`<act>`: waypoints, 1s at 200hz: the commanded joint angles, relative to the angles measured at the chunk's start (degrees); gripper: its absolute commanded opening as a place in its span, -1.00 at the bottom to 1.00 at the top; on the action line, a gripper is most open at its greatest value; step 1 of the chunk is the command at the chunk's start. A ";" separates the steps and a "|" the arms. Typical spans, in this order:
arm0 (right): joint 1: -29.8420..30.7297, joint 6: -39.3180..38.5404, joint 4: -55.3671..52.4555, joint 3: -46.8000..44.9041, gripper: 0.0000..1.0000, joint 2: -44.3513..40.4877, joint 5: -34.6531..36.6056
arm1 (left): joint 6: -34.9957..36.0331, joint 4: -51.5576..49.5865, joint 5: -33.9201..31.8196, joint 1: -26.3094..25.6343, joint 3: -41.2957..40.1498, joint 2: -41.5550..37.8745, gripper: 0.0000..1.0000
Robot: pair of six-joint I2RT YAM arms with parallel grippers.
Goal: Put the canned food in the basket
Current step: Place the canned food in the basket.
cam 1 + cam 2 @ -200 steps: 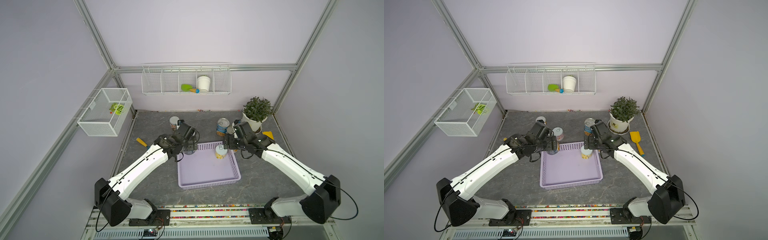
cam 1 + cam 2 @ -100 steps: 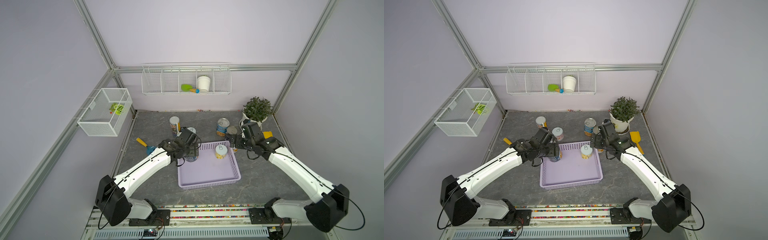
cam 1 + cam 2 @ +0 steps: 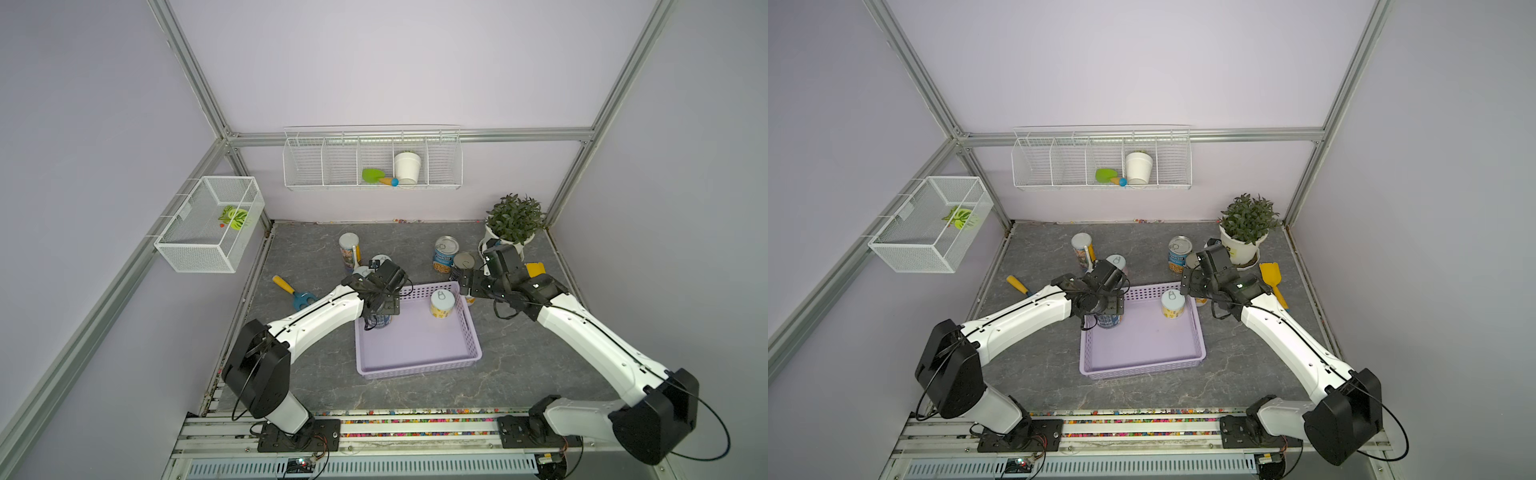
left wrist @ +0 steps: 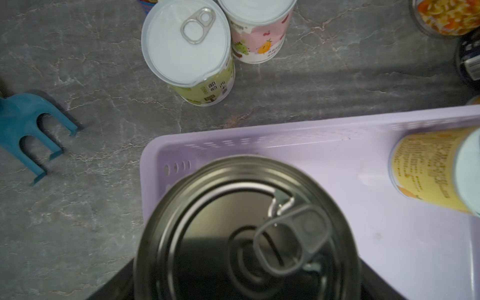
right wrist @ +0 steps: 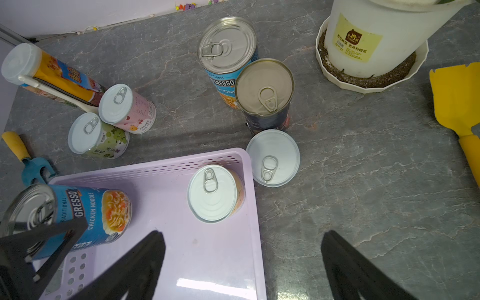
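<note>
The blue soup can (image 5: 98,213) is being gripped by the left gripper (image 3: 381,306) in a corner of the basket (image 3: 415,368), likely for standing it upright. The right gripper (image 5: 241,235) is being held wide open and empty, ready for the next one.

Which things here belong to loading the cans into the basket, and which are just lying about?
For the job: the basket; the soup can in the left gripper; the yellow can already in; outside, the second soup can, dark can, can at its corner, pink can, green can, tall can.
Lying about: the potted plant, yellow shovel, blue rake, wire box, wire rack.
</note>
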 commanded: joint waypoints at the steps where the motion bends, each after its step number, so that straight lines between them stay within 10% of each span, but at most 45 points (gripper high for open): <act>1: -0.41 0.79 0.94 -1.24 0.96 -0.46 0.74 | 0.70 3.02 -6.50 -0.15 5.40 0.33 0.31; 127: -0.99 1.23 2.29 -2.07 0.96 0.52 1.01 | 3.12 14.33 -7.82 2.61 -3.02 -2.10 0.38; 200: -1.59 0.13 2.96 -2.59 0.96 0.45 3.99 | 2.46 13.49 -6.57 2.75 -3.07 -4.02 0.94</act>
